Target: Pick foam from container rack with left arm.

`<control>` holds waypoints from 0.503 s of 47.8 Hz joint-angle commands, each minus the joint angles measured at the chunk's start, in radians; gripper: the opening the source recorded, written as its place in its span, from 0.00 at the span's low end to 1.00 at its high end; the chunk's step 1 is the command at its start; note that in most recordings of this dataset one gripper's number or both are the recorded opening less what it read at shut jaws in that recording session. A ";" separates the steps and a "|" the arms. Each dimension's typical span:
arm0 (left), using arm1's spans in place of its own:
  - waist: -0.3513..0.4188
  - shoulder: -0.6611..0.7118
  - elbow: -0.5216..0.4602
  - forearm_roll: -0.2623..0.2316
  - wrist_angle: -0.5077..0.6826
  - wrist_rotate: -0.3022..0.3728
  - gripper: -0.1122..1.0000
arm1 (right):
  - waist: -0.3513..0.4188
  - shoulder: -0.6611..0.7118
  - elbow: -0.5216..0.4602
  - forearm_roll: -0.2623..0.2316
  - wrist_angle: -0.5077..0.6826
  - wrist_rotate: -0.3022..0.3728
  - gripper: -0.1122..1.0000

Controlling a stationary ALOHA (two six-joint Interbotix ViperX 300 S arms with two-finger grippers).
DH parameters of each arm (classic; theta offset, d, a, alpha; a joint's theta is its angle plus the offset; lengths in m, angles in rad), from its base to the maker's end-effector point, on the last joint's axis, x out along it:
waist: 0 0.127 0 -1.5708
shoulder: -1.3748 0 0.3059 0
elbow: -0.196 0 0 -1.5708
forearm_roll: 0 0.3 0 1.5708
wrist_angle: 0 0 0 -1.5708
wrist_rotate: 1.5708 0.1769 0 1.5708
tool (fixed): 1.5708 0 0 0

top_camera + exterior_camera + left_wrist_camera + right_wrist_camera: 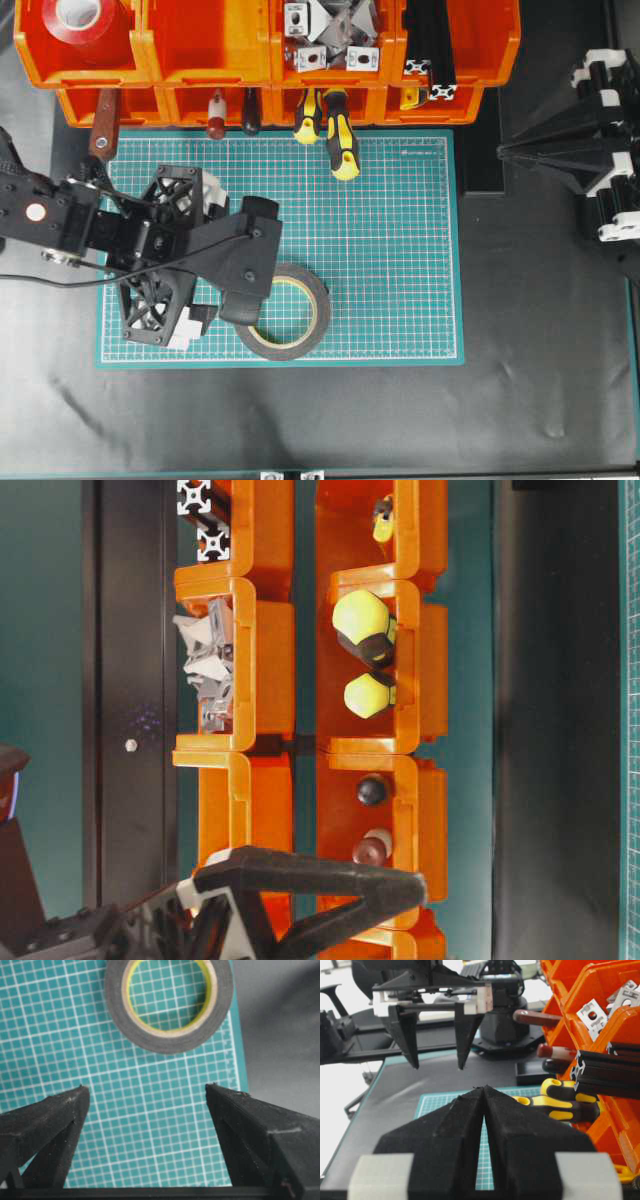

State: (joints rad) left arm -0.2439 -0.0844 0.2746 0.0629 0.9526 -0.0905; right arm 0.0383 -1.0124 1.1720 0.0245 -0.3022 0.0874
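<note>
The foam (312, 330), a black ring with a yellow-cream inner rim, lies flat on the green mat near its front edge, outside the container rack (200, 50). A black part of the left arm covers the ring's left side from above. My left gripper (205, 262) hovers over the mat just left of the foam, open wide, nothing between its fingers. In the left wrist view the foam (170, 1045) lies a little beyond the left gripper (147, 1086), with bare mat between the tips. My right gripper (500, 152) rests shut at the right, off the mat, its tips (484, 1088) pressed together.
The orange bins hold a red tape roll (85, 25), metal brackets (330, 35) and black extrusions (430, 50). Yellow-black screwdriver handles (340, 140) and a brown handle (103, 130) stick out of the front row over the green mat (400, 250).
</note>
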 commanded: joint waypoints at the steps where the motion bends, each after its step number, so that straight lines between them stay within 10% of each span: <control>1: -0.006 -0.044 -0.012 0.003 -0.006 -0.003 0.91 | 0.002 0.005 -0.032 0.002 -0.005 0.002 0.10; 24: 0.006 -0.373 0.104 0.003 -0.209 -0.032 0.89 | 0.002 -0.018 -0.043 0.002 0.023 0.000 0.10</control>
State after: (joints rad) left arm -0.2485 -0.3758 0.3574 0.0629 0.8130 -0.1258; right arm 0.0383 -1.0370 1.1628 0.0230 -0.2838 0.0874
